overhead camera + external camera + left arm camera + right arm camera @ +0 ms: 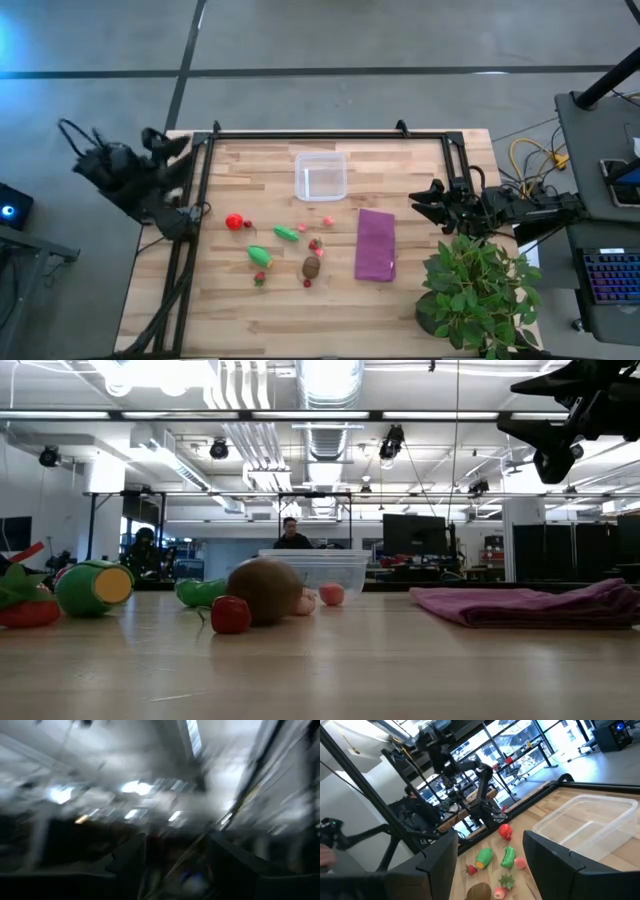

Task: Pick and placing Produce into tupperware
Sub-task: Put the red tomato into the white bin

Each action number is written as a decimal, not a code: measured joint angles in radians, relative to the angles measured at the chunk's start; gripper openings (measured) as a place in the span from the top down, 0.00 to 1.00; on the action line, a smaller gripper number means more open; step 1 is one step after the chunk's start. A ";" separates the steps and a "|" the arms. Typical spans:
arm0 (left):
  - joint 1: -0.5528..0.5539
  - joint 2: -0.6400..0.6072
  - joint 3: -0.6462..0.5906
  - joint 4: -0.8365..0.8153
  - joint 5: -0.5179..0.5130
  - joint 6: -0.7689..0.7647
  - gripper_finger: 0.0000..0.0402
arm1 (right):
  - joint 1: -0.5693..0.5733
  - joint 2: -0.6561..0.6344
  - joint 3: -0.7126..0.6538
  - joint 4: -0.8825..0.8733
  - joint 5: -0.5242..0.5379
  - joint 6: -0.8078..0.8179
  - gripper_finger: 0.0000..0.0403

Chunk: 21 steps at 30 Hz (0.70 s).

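produce [285, 245] scattered on tabletop [420, 295] near empty tupperware [321, 176]. right pincer [428, 201] open, holding nothing; left pincer's [185, 150] state: part open, empty. could roll round pieces or nudge tupperware away.

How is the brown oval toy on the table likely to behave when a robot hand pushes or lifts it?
The brown oval toy looks smooth and rounded, lying on its side on the wooden table, so a nudge would probably roll it. Its curved sides may slip between narrow fingers. It looks like a hollow toy, so it is likely light for its size, and small bits beside it could get knocked.
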State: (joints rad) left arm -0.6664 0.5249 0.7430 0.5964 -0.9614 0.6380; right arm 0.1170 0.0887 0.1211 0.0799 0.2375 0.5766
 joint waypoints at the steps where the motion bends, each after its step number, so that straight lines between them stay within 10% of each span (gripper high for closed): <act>1: 0.005 0.016 0.054 -0.089 -0.095 0.005 0.52 | 0.000 0.000 0.000 0.000 0.000 0.000 0.46; 5: 0.011 0.048 0.223 -0.407 -0.237 -0.074 0.52 | 0.000 0.000 0.000 0.000 0.009 0.000 0.46; 9: 0.011 0.048 0.276 -0.611 -0.127 -0.264 0.52 | 0.000 0.000 0.000 0.000 0.063 0.000 0.46; 15: 0.012 0.088 0.296 -0.200 0.146 0.019 0.52 | 0.000 0.000 0.000 0.000 0.085 0.000 0.46; 21: 0.012 0.061 0.420 -0.358 -0.038 0.083 0.52 | 0.000 0.000 0.000 -0.001 0.089 0.000 0.46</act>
State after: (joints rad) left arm -0.6544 0.5856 1.1633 0.2387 -0.9993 0.7211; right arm 0.1169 0.0887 0.1211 0.0792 0.3263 0.5766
